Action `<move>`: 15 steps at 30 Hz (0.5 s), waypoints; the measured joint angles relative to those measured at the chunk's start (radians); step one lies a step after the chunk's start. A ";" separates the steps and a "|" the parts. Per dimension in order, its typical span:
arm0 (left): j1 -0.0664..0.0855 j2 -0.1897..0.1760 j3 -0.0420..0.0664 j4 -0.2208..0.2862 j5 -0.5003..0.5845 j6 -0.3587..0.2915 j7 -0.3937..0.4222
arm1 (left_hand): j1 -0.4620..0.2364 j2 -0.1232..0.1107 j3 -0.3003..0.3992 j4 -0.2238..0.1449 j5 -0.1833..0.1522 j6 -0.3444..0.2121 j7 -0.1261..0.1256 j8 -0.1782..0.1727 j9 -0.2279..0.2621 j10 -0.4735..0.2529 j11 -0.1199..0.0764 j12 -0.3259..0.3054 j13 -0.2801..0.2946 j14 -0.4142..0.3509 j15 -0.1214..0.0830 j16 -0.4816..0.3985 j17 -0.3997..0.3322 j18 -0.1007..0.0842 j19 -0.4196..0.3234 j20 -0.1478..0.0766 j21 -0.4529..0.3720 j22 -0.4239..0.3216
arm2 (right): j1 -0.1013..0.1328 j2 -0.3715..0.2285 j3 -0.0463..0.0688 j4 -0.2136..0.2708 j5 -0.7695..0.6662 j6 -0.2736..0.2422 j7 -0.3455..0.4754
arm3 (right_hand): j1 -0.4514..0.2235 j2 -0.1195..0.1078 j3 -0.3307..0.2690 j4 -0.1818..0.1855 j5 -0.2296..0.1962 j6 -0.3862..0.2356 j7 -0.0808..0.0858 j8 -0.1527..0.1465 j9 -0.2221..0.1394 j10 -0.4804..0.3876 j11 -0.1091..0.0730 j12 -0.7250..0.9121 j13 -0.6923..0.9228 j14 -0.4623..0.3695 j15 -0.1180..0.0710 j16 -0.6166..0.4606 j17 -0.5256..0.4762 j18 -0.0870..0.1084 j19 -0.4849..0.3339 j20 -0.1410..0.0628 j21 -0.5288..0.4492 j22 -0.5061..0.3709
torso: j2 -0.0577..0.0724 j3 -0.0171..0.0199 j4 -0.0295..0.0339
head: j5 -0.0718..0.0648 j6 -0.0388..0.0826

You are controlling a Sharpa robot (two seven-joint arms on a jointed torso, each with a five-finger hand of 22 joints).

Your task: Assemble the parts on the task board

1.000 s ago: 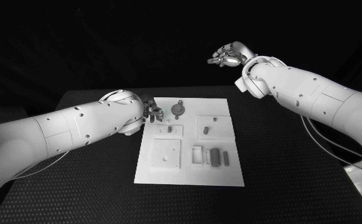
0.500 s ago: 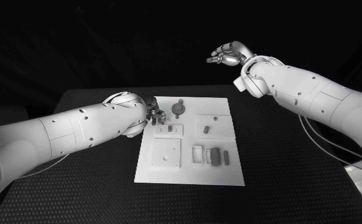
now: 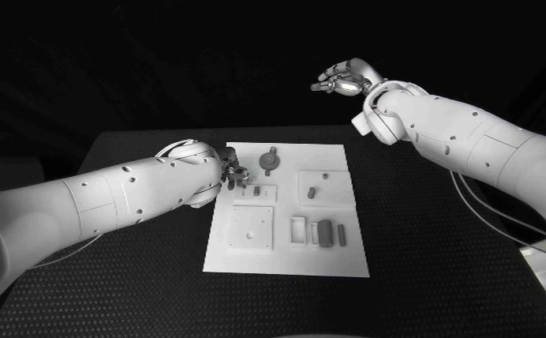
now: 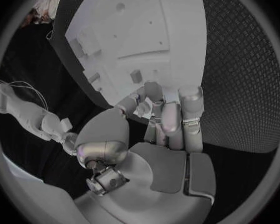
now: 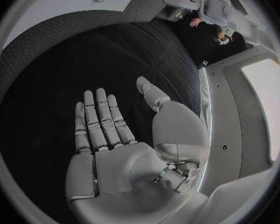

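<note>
While my right hand [image 3: 342, 81] hung raised beyond the black table [image 3: 432, 227] with fingers spread and empty, my left hand [image 3: 231, 175] hovered at the flat white task board [image 3: 285, 263], fingers pinching what seemed a small grey part [image 4: 144, 108].

This looks like a robotics lab or test bench rather than a home or shop; a black table [image 3: 432, 275] with a textured mat top stands against a dark backdrop, and a white task board [image 3: 287, 263] with small recesses and parts lies just beside the left hand [image 3: 231, 175], well below and apart from the raised right hand [image 3: 338, 82]. Thin cables [image 3: 489, 212] trail under the right arm.
</note>
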 measured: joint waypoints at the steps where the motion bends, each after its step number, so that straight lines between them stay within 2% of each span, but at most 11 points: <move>1: -0.001 0.000 0.000 -0.001 -0.002 0.000 0.000 | 0.000 0.000 0.000 0.000 0.000 0.000 0.000 0.000 0.000 0.000 0.000 0.000 0.000 0.000 0.000 0.000 0.000 0.000 0.000 0.000 0.002 0.000 | 0.000 0.000 0.000 0.000 0.000 0.000 0.000 | 0.000 0.000 0.000 0.000 0.000 0.000 0.000 0.000 0.000 0.000 0.000 -0.004 -0.001 0.001 -0.001 0.000 0.001 0.000 0.000 0.000 0.000 0.000 | 0.000 0.0000 -0.0001 | 0.000 -0.001; 15: -0.018 0.000 0.000 -0.017 -0.029 -0.008 -0.001 | -0.009 -0.006 0.008 -0.003 -0.004 0.000 0.000 0.006 0.024 0.000 0.000 0.000 -0.001 0.002 -0.001 0.000 0.006 0.000 0.004 0.000 0.002 0.001 | 0.001 -0.002 0.000 0.004 0.008 0.000 0.004 | 0.000 0.000 -0.003 0.003 0.000 -0.004 -0.004 0.000 -0.003 0.000 0.000 -0.008 -0.010 0.001 -0.001 -0.008 0.001 0.000 0.000 0.000 -0.008 0.001 | 0.001 -0.0005 -0.0001 | -0.001 -0.007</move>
